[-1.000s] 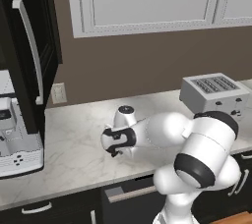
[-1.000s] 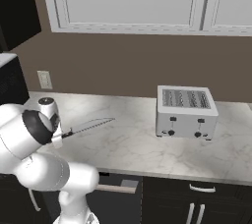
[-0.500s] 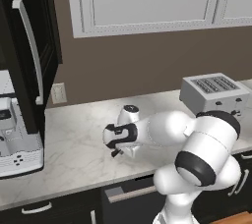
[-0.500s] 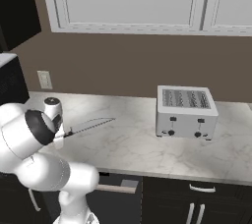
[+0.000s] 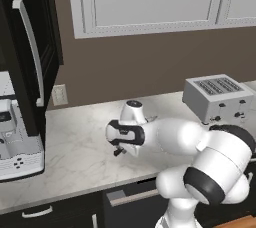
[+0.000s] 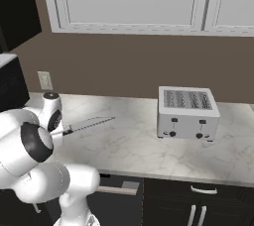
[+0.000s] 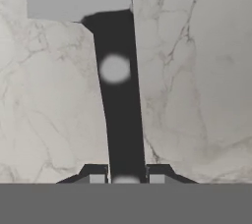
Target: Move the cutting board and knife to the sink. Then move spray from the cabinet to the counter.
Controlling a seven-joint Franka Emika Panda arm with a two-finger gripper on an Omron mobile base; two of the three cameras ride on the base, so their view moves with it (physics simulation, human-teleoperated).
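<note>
Fingers [image 7: 126,175] clamped on knife [image 6: 88,125] handle, above counter [image 6: 139,145]; toaster [image 6: 187,113] well apart to right

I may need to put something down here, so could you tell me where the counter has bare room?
The counter is bare between the knife and the toaster. It is crowded at the arm, where the gripper holds the knife.

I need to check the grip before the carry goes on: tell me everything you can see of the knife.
The knife is a chef's knife with a pointed silvery blade and a slim black handle that bears a pale rivet. The gripper is shut on the handle, a fingertip on either side. In the right base view the blade sticks out nearly level, tip slightly raised, above the marble counter and clear of it. Nothing else touches it.
</note>
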